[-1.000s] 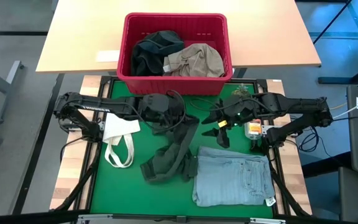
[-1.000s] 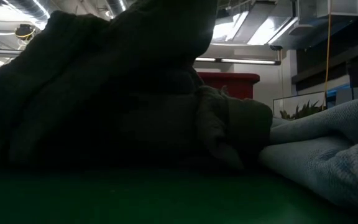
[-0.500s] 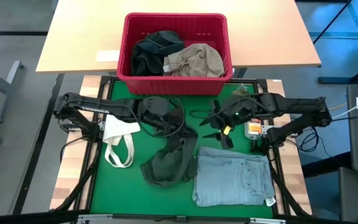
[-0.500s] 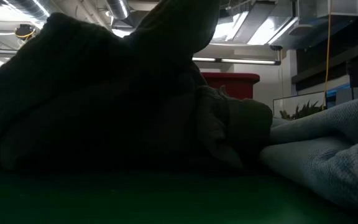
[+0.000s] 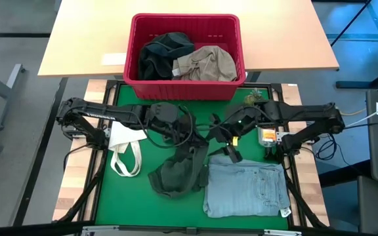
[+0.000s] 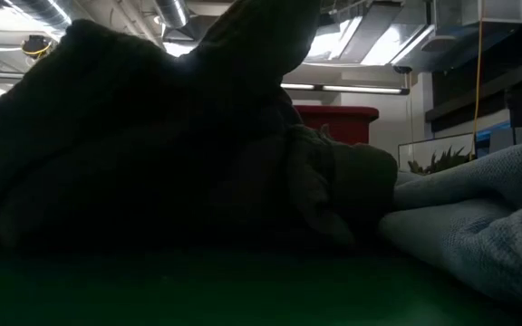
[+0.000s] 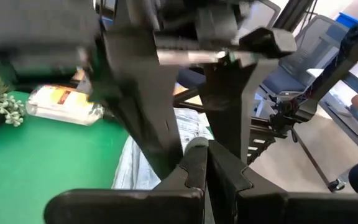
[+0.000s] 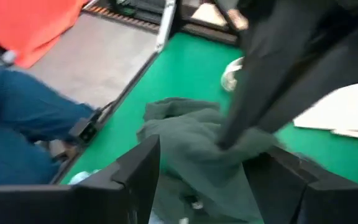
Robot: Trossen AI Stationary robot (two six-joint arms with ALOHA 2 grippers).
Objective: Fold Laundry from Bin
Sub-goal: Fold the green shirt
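Observation:
The red bin (image 5: 186,75) stands at the table's far edge, and a black piece (image 5: 159,56) and a khaki piece (image 5: 205,63) lie in it. A dark green garment (image 5: 176,172) is heaped mid-mat, its upper part raised toward my left gripper (image 5: 199,136), which is shut on it. My right gripper (image 5: 224,145) hovers open just right of that raised part; in the right wrist view its fingers stand on either side of the garment (image 8: 188,140) without touching it. Folded light blue jeans (image 5: 245,190) lie flat at the near right. In the low view the garment (image 6: 152,145) fills most of the picture. My left gripper pinches a raised bunch of the dark green garment (image 8: 224,144) between its two fingers, which slant down from the table's left. One layer or several, I cannot tell. The cloth hangs slack below the fingers, and its lower bulk (image 5: 172,178) rests on the mat.
A white tote bag (image 5: 126,147) with loop handles lies on the mat's left. A small bottle (image 5: 266,136) and a little plant (image 5: 253,97) sit at the far right. A person in blue trousers (image 8: 17,124) is beside the table.
My right gripper has moved toward the table's left, closer to the raised green cloth, rolling as it went and staying open. My left gripper has turned slightly while keeping its hold. The garment's raised part has shifted a little; the heap stays on the mat.

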